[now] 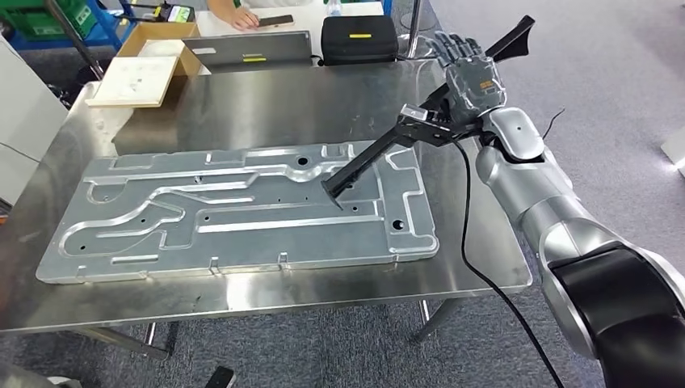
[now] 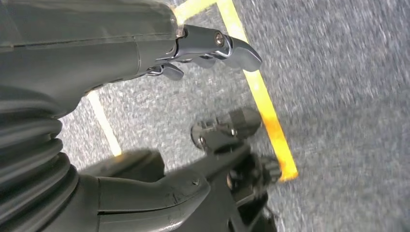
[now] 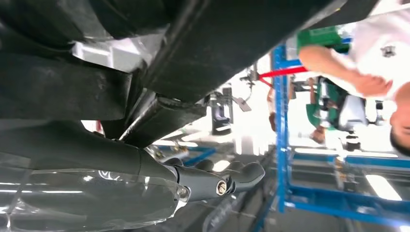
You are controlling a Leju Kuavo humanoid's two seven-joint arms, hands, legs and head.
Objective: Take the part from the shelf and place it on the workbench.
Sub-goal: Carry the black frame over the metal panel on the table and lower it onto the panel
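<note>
Your right hand (image 1: 471, 79) is against the upper stretch of a long black part (image 1: 380, 152), fingers straight, not closed on it. From the hand, the part slants down and away toward your left, and its lower end touches, or sits just above, the big grey machined plate (image 1: 242, 212) that lies flat on the steel surface (image 1: 266, 105); you cannot tell which. A short flared tip of the part sticks out past the far side of the hand. In the right wrist view the part (image 3: 232, 43) runs as a dark bar close over the thumb (image 3: 208, 181). Your left hand (image 2: 193, 53) hangs over grey carpet floor (image 2: 338, 96) with a yellow line (image 2: 261, 92), holding nothing, fingers loosely curled and apart from the thumb.
</note>
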